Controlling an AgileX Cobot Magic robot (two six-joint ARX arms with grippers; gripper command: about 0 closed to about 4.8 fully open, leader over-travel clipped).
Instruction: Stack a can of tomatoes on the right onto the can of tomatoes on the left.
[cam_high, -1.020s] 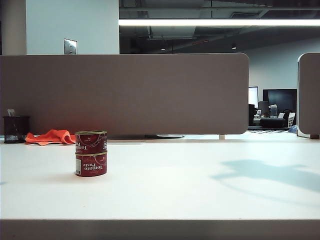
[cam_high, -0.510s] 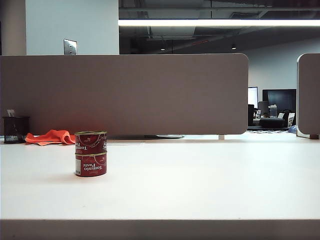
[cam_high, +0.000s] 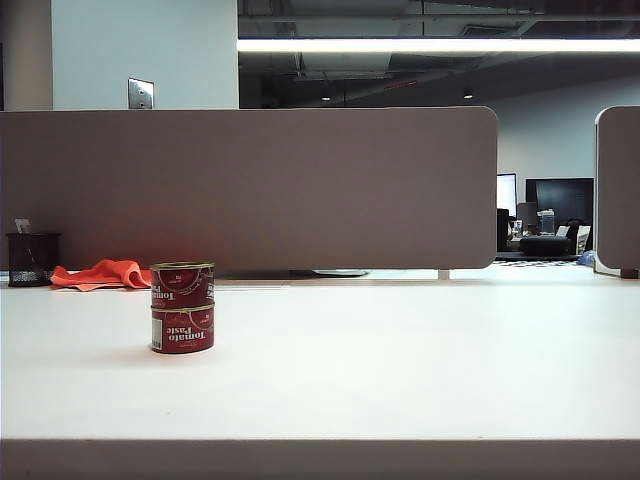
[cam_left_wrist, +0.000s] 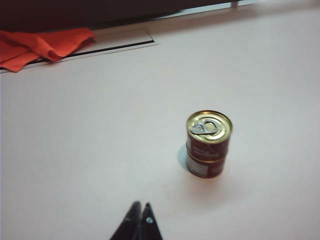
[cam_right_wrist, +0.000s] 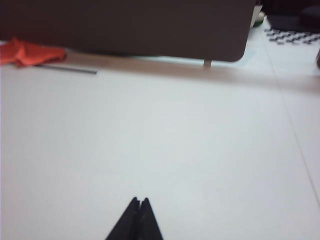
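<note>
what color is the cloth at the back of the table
Orange-red; the cloth shows best in the left wrist view.

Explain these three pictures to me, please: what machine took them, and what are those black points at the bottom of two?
A two-armed robot took them. One camera faces the white table; one sits on each wrist. The black points are each arm's tool, fingers pressed together, holding nothing: the left tool and the right tool, both above the table. On the table two small red tomato paste cans are stacked, the upper can on the lower can. Behind them lies a crumpled orange cloth.
</note>
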